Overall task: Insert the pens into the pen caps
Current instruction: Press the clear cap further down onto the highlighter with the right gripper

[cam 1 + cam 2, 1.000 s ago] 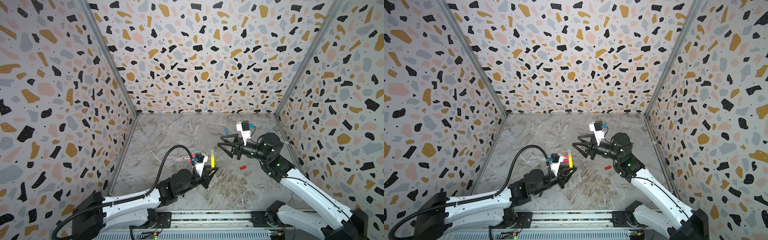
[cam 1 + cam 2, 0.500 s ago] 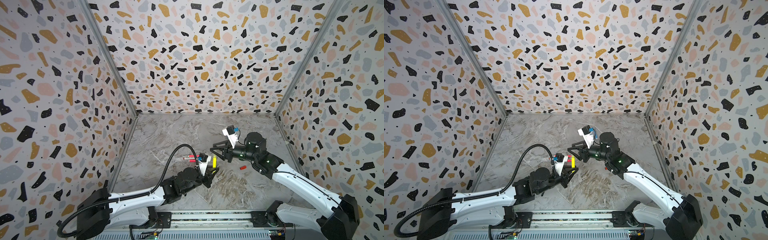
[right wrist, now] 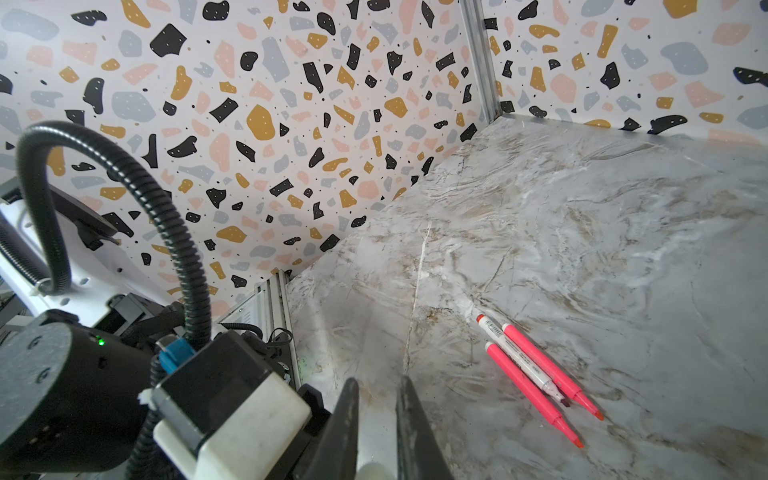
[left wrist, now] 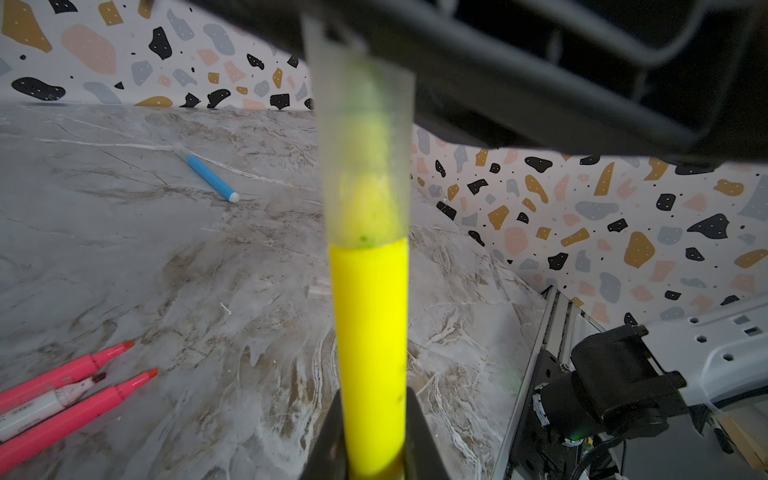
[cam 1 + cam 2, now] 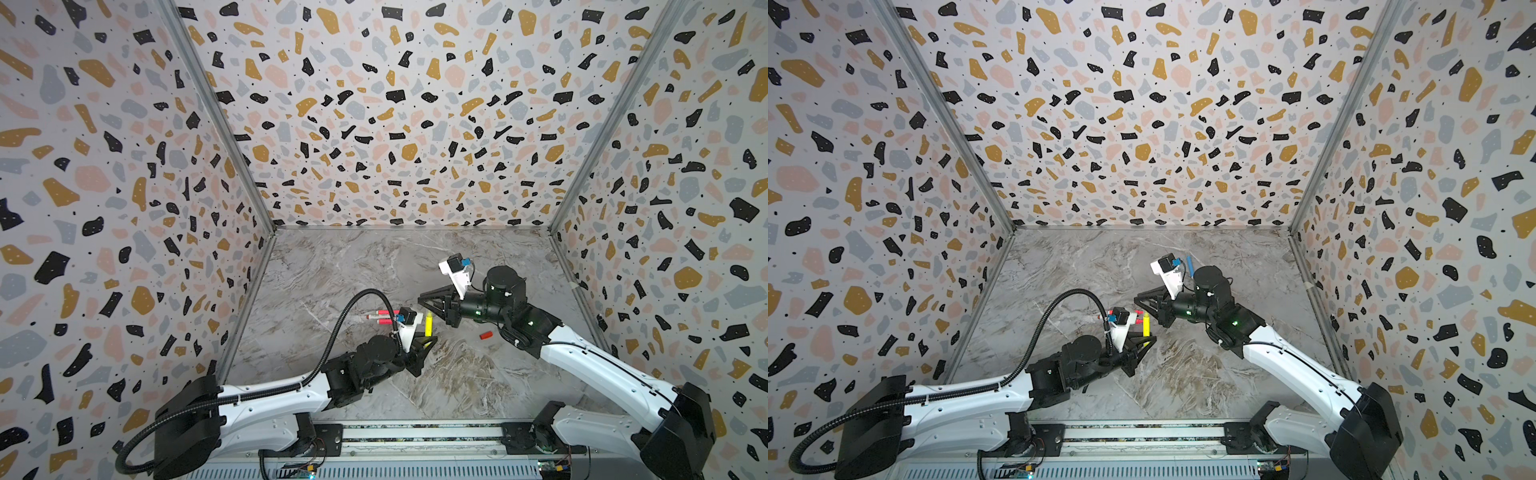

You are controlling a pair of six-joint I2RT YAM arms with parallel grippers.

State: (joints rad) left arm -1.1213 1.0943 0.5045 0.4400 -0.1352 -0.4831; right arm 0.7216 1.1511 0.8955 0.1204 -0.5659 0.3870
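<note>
My left gripper (image 4: pixel 374 395) is shut on the yellow pen (image 4: pixel 370 324), which stands upright above the marble table (image 5: pixel 374 266) in both top views (image 5: pixel 428 326) (image 5: pixel 1146 326). A clear pen cap (image 4: pixel 365 145) sits over the pen's tip. My right gripper (image 5: pixel 422 300) reaches in from the right onto that cap. Its jaws (image 3: pixel 379 380) stand close together, with the pale cap between them. A stubby red pen cap (image 5: pixel 485 335) lies on the table under the right arm.
Two neon pink pens (image 3: pixel 540 365) (image 3: pixel 528 390) lie together with a white pen (image 3: pixel 519 361) between them, left of the grippers (image 5: pixel 384 316). A blue pen (image 4: pixel 210 176) lies toward the back (image 5: pixel 1189 266). Speckled walls (image 5: pixel 374 124) close in three sides.
The right gripper has moved left and down to the yellow pen's tip, and its jaws have gone from open to shut. The left gripper holds the pen about where it was.
</note>
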